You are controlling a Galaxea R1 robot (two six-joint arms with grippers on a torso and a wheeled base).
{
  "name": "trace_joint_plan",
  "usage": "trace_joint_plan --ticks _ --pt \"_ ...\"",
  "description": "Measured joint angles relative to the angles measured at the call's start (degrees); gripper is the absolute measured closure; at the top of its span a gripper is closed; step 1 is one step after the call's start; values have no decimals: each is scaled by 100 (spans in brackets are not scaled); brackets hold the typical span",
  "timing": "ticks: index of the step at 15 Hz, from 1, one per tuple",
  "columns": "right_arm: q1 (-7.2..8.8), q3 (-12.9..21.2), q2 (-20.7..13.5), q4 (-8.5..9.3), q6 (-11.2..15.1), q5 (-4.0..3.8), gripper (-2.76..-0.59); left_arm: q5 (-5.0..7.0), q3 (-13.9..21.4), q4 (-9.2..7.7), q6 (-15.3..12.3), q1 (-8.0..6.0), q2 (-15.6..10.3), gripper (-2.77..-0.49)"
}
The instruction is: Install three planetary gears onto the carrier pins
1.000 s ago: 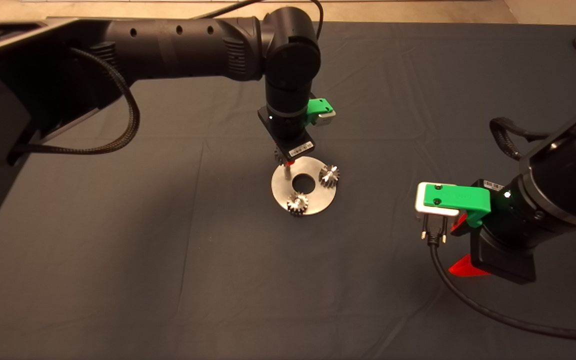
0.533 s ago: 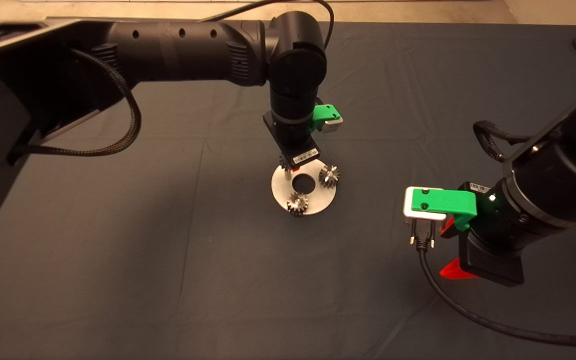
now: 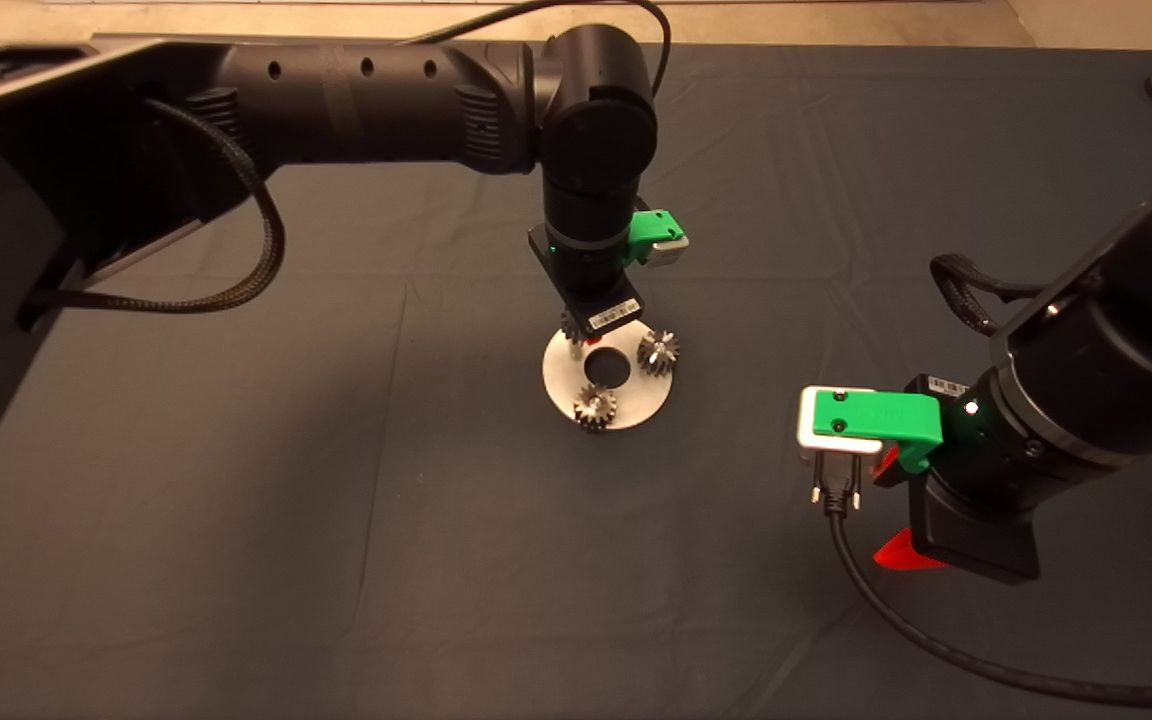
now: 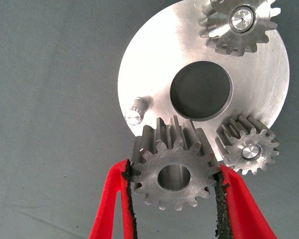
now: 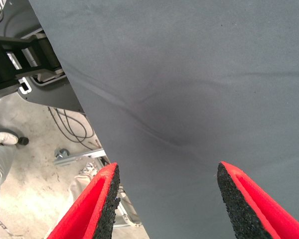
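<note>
The third gear [image 4: 174,175] is a small machined steel cog with squared teeth and a smooth round bore, and it sits pinched between the two black foam pads of the left gripper [image 4: 175,199], one pad pressing each flank. It hangs above the disc's edge, not on a peg. Just beyond the gripper's tips stands the one bare carrier pin [image 4: 136,111], a short bright cylinder with a flat polished end, offset to one side of the held gear rather than under its bore.

The pin rises from the carrier disc [image 4: 154,64], a flat round plate of brushed silver metal with a large circular hole at its centre. Two more gears are already seated on it: one [image 4: 249,145] just past the gripper's other finger, its peg's end showing in the bore, and another [image 4: 239,22] at the far side of the disc beyond the central hole, likewise threaded on its peg. From above, the disc [image 3: 561,385] lies flat on the dark cloth mat [image 3: 336,500], which shows soft creases.

The right gripper [image 3: 901,510] hovers high over bare mat well apart from the disc, its red fingers [image 5: 97,199] spread wide and empty, with coarse black foam pads.
</note>
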Motion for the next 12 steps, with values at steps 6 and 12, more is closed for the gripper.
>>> trace_joint_plan --ticks 6,12 --pt "-3 1 12 13 0 -2 -144 -114 0 212 -2 139 0 -64" --pt "-18 1 39 22 -1 0 -144 -201 -22 463 0 246 0 -64"
